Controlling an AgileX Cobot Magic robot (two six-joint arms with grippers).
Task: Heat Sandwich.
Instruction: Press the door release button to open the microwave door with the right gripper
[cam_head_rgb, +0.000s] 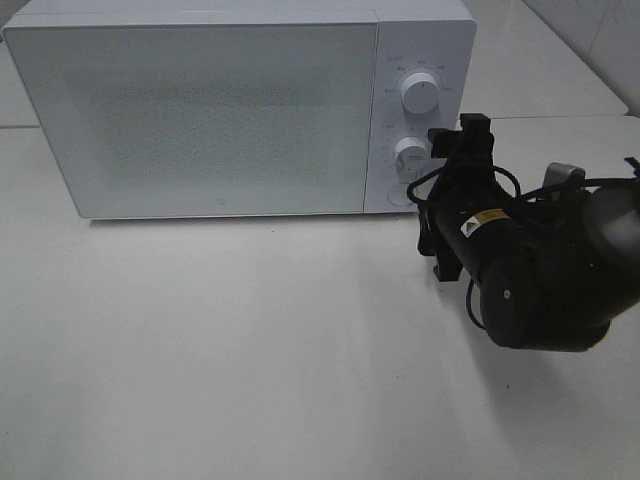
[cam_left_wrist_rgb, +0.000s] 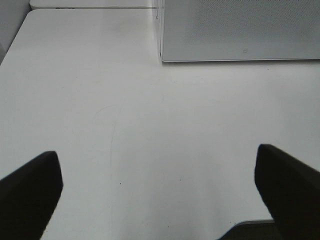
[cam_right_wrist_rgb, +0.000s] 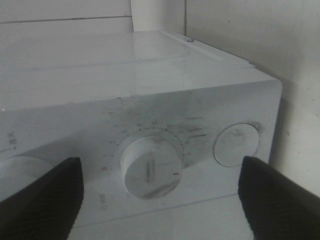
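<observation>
**Timer step: right jaws at the lower dial, door shut**

Nearest, the left gripper (cam_left_wrist_rgb: 156, 152) hangs over the desk (cam_head_rgb: 250, 350), jaws wide apart and empty. Beyond it, the right gripper (cam_right_wrist_rgb: 160, 165) faces the microwave (cam_head_rgb: 300, 10), jaws apart on either side of the lower dial (cam_right_wrist_rgb: 150, 170) and gripping nothing. The door (cam_head_rgb: 200, 110) is shut. The sandwich shows in no view; it is probably inside, but that cannot be confirmed. The step in hand looks like setting the heating time. The next move calls for closing squarely on the dial and twisting, clear of the button (cam_right_wrist_rgb: 235, 145) just beside it.
</observation>
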